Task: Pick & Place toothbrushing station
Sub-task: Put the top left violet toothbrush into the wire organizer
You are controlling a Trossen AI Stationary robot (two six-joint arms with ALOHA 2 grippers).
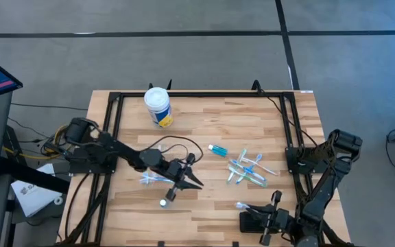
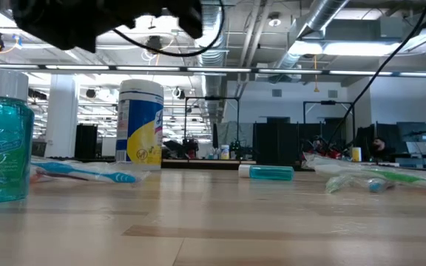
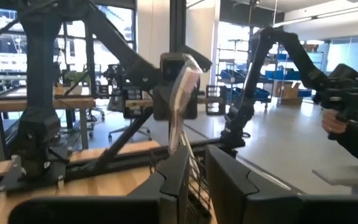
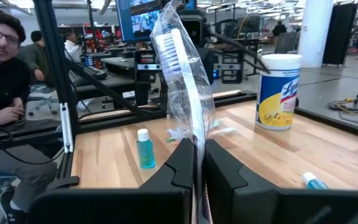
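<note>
My left gripper (image 1: 192, 182) hangs over the table's middle, pointing right, part open and empty. Near the front right, my right gripper (image 1: 251, 221) points left, shut on a wrapped toothbrush (image 4: 178, 74) with white bristles. I cannot make out the toothbrushing station in any view. A toothbrush (image 1: 148, 180) lies flat on the table under the left arm. My left gripper holds nothing between its two fingers, which point about level. The brush beyond them is held by my right gripper. My right gripper pinches the wrapper and handle low down (image 4: 197, 138) between its two fingers, level above the table. The brush stands nearly upright, bristle head (image 4: 169, 46) on top, lifted clear.
A yellow-and-blue wipes tub (image 1: 158, 106) stands at the far left. A small teal bottle (image 1: 164, 202) stands near the front, a teal tube (image 1: 218, 149) lies mid-table, and several toothbrushes (image 1: 249, 170) lie in a heap right of centre. A person (image 4: 5, 68) sits beyond the table.
</note>
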